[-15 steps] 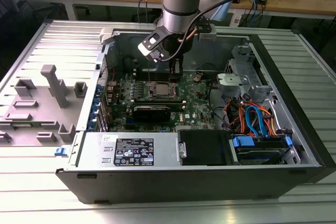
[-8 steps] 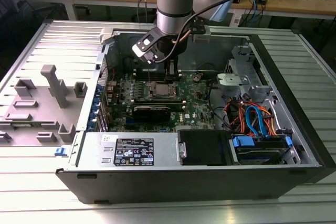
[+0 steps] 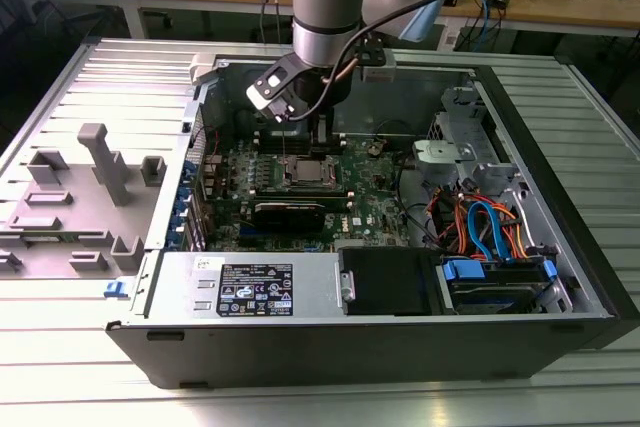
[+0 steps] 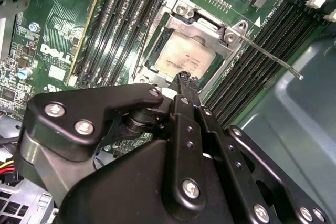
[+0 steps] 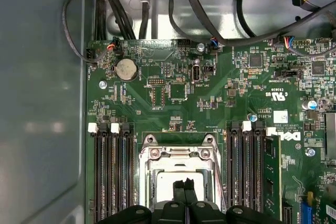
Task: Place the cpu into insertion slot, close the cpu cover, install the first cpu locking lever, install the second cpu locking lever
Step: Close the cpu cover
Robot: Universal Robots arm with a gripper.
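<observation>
The cpu lies flat in the insertion slot on the green board, its dull silver top showing through the window of the cpu cover, which lies down over it. One thin locking lever sticks out from a socket corner above the memory slots. My gripper hangs just over the chip's edge, fingers pressed together with nothing between them. In the first wrist view the fingertips sit over the cpu inside the cover. In the exterior view the gripper stands over the slot.
Black memory slots flank the socket on both sides. Cable bundles run along the case wall beyond the board. A power supply and drive cage with blue and orange cables fill the case's near side. Grey fixtures stand on the exterior view's left.
</observation>
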